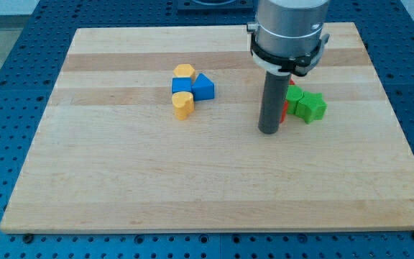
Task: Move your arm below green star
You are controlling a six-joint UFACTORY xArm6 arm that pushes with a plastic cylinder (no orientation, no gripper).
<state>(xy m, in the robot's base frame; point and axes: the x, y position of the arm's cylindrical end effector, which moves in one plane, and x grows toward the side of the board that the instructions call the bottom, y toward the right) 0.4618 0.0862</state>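
The green star point(311, 106) lies on the wooden board point(192, 187) at the view's right, touching a second green block point(294, 93) just above and left of it. A red block point(284, 109) sits against their left side, mostly hidden behind my rod. My tip point(268, 132) rests on the board to the left of and slightly below the green star, right beside the red block.
A cluster left of centre holds a yellow hexagonal block point(185, 71), a blue block point(181, 85), a blue triangular block point(203, 87) and a yellow heart-like block point(183, 105). The board's edges meet a blue perforated table point(6, 86).
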